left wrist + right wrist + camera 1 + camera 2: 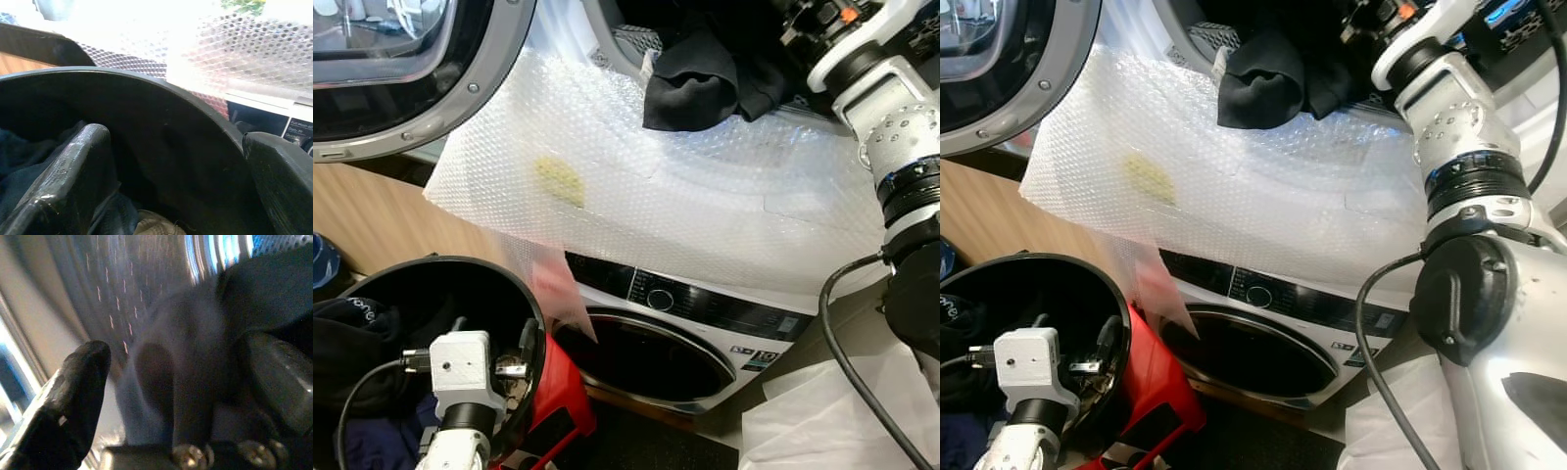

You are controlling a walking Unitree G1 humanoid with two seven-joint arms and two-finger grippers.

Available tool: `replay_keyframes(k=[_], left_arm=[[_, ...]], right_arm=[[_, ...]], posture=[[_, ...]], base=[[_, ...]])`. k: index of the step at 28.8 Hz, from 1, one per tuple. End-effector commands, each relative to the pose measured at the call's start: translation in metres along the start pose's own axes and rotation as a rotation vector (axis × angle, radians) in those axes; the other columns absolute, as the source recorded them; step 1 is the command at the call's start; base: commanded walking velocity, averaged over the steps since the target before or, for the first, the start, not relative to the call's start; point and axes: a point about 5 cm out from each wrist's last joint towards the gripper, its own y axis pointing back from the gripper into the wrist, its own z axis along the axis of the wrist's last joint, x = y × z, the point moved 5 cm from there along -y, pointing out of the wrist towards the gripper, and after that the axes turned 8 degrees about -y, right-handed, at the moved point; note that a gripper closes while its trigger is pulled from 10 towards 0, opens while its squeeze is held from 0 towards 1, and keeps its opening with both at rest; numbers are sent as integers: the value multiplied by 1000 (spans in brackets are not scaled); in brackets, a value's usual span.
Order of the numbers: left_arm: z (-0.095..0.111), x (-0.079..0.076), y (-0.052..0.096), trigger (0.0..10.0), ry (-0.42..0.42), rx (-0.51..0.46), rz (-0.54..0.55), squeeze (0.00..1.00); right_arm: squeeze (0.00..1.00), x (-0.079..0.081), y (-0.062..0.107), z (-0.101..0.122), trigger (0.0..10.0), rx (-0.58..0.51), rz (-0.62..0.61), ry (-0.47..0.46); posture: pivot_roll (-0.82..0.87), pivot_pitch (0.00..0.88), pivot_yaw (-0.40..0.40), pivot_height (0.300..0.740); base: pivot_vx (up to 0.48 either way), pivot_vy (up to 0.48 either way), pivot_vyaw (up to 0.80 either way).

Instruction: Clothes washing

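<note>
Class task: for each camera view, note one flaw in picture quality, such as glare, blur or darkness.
Left eye view: sharp, though the bubble wrap glares white. Left wrist view: the top is blown out by light, while the black basket inside stays dark. Right wrist view: motion blur smears the dark garment and the drum wall.

A black garment (705, 83) hangs out of the upper washer drum at twelve o'clock, over bubble wrap (685, 186). At seven o'clock, the left arm (460, 392) reaches into a black laundry basket (524, 294).
</note>
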Motion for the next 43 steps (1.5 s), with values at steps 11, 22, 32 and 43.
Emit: replay_keyframes(k=[11, 22, 32, 43], left_arm=[[-7, -6, 0, 10000, 7, 24, -20, 0], [-8, -9, -3, 10000, 10, 18, -34, 0], [-8, -12, -5, 10000, 10, 15, -46, 0], [-8, -12, -7, 10000, 8, 9, -40, 0]], right_arm=[[0, 26, 22, 63, 10000, -108, 234, 130], [0, 82, 81, 37, 10000, 68, 689, 5], [0, 76, 102, -38, 10000, 364, 598, 55], [0, 109, 92, -79, 10000, 398, 510, 83]], posture=[[54, 192, -110, 740], [44, 181, -106, 740], [35, 182, -109, 740], [31, 177, -120, 740]], base=[[0, 0, 0], [0, 0, 0], [0, 0, 0], [0, 0, 0]])
